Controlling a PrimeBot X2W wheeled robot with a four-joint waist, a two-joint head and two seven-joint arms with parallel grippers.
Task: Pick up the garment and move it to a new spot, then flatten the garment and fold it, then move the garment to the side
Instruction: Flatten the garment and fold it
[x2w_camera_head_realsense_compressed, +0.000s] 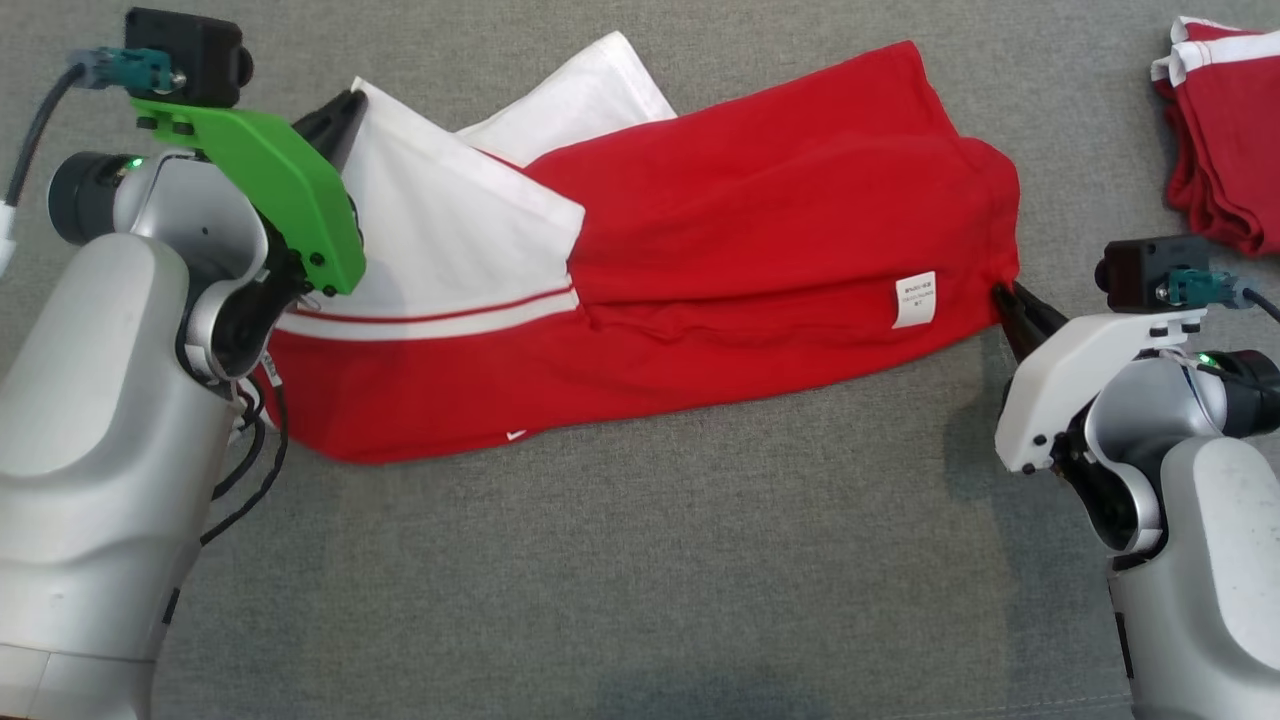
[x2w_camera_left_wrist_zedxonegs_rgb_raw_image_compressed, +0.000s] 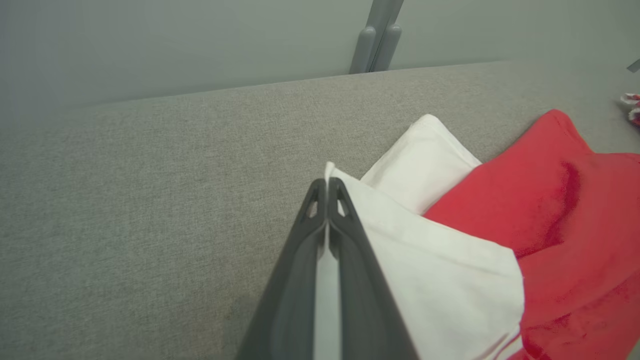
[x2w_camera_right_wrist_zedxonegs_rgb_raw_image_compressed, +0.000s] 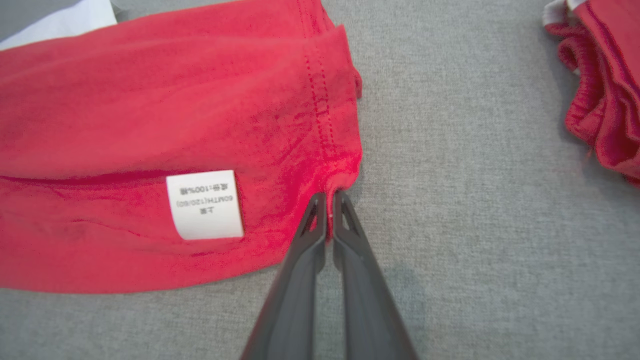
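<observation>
We see the garment (x2w_camera_head_realsense_compressed: 760, 220), red with white panels, lying stretched sideways across the middle of the grey surface (x2w_camera_head_realsense_compressed: 640, 600), partly folded over itself. The left gripper (x2w_camera_head_realsense_compressed: 345, 110) is pressed together on the garment's white corner at the far left end; in the left wrist view white cloth shows between its fingers (x2w_camera_left_wrist_zedxonegs_rgb_raw_image_compressed: 340, 220). The right gripper (x2w_camera_head_realsense_compressed: 1000, 295) is pinched shut on the red hem at the opposite end, and the right wrist view shows cloth puckering into the tips.

We judge the two end grips are there to pull the cloth taut, so it can be lifted or smoothed flat before the next fold. The corners were likely picked because they give the widest spread.

Counts:
- one garment in work
- two grippers, both holding it
- one white label (x2w_camera_head_realsense_compressed: 914, 299) near the right end
- one pile (x2w_camera_head_realsense_compressed: 1225, 140) of red-and-white clothes, well apart at the far right; we can't tell how many pieces it holds
</observation>
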